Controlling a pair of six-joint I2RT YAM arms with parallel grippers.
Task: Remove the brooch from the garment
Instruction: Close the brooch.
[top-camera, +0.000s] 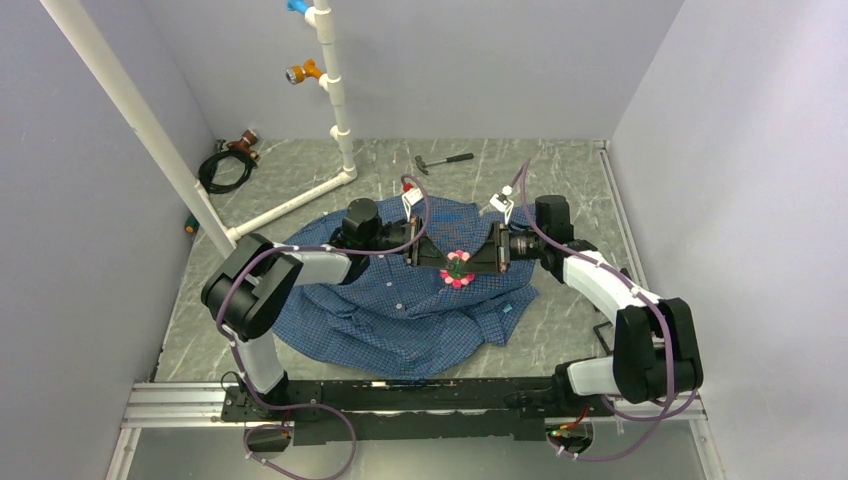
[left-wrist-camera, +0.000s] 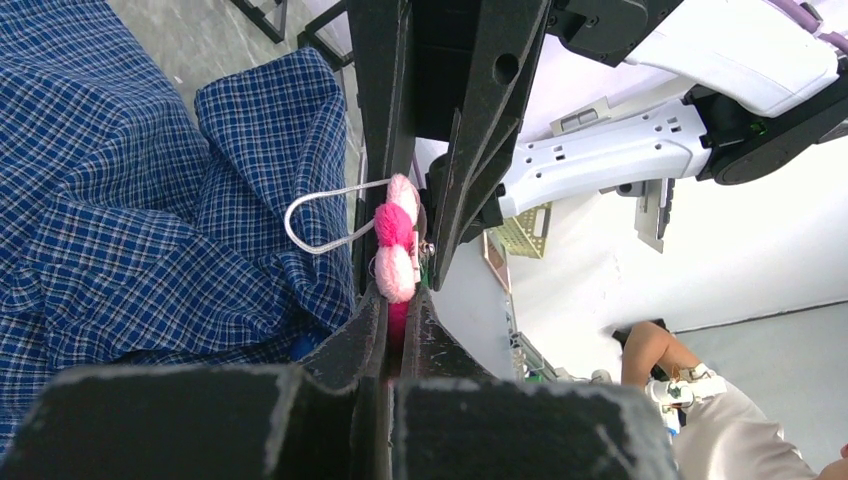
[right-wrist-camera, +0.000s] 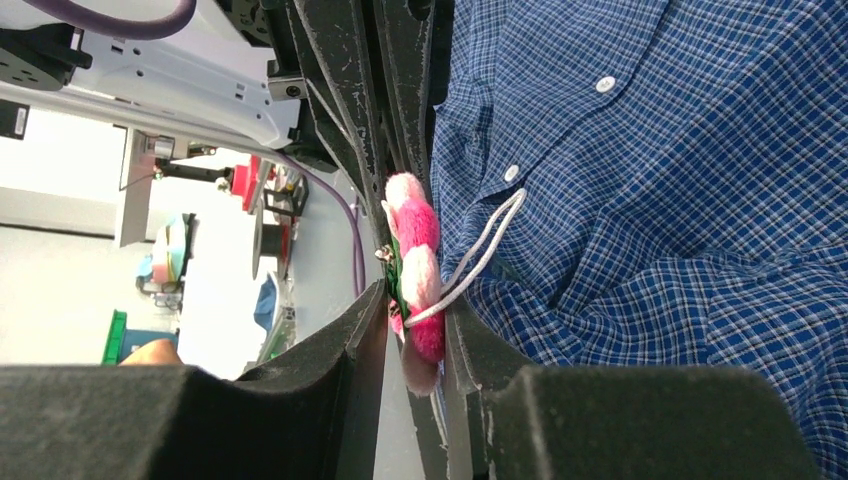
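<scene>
The blue checked shirt (top-camera: 380, 310) lies crumpled on the table; it also shows in the left wrist view (left-wrist-camera: 120, 200) and the right wrist view (right-wrist-camera: 680, 200). The pink brooch (top-camera: 458, 268) is in the air above it, held edge-on between both grippers. My left gripper (top-camera: 443, 262) comes from the left and is shut on the brooch's (left-wrist-camera: 396, 250) lower pink edge (left-wrist-camera: 397, 305). My right gripper (top-camera: 475, 263) comes from the right, its jaws closed narrowly around the brooch (right-wrist-camera: 418, 260), clear of the shirt (right-wrist-camera: 415, 320). A white cord loop (left-wrist-camera: 310, 215) sticks out from the brooch.
A white pipe frame (top-camera: 335, 90) stands at the back left. A hammer (top-camera: 445, 160) lies behind the shirt and a black cable coil (top-camera: 225, 165) at the far left. The shirt's light-blue tag (top-camera: 508, 309) is at its right hem. Grey walls close in three sides.
</scene>
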